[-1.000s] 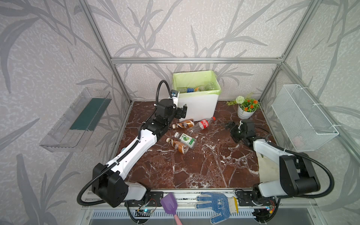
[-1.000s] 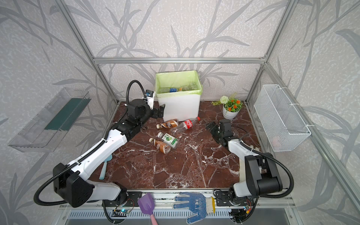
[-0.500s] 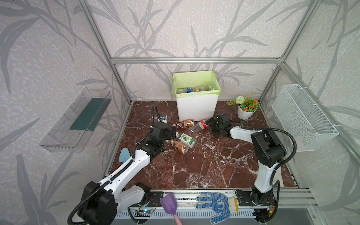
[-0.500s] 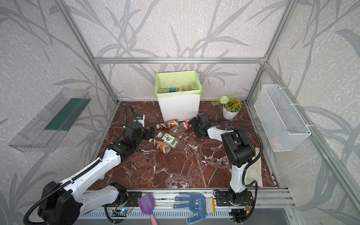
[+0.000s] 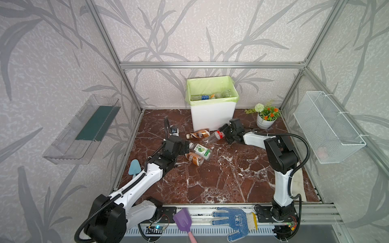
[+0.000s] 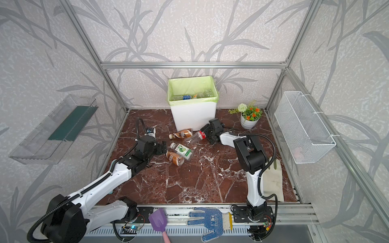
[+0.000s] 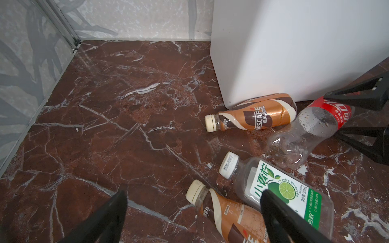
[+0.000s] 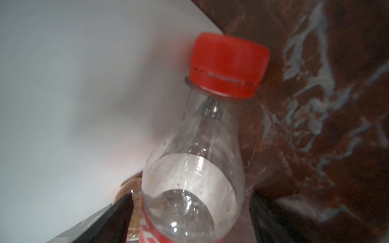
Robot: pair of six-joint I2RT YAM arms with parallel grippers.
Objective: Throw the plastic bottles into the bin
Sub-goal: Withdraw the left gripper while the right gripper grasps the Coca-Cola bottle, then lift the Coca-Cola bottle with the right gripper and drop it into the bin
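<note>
Marble floor (image 5: 221, 178): R gripper (image 5: 222, 133) low, straddling red-label bottle (image 5: 209, 137); L gripper (image 5: 187, 147) spread.

- Both top views are bright and evenly lit, sharp all over. The metal frame bars (image 5: 210, 65) splay and bend slightly toward the picture edges.
- Shadows are soft and faint. A thin grey one lies on the floor (image 5: 221, 178) at the foot of the bin (image 5: 212, 117).
- The left wrist view is crisp, and the labels (image 7: 282, 189) read clearly. A pale sheen lies on the floor near its back left corner.
- The right wrist view is dimmer and blurred, so the bottle (image 8: 195, 168), its red cap (image 8: 228, 65) and the floor veins look smeared.
</note>
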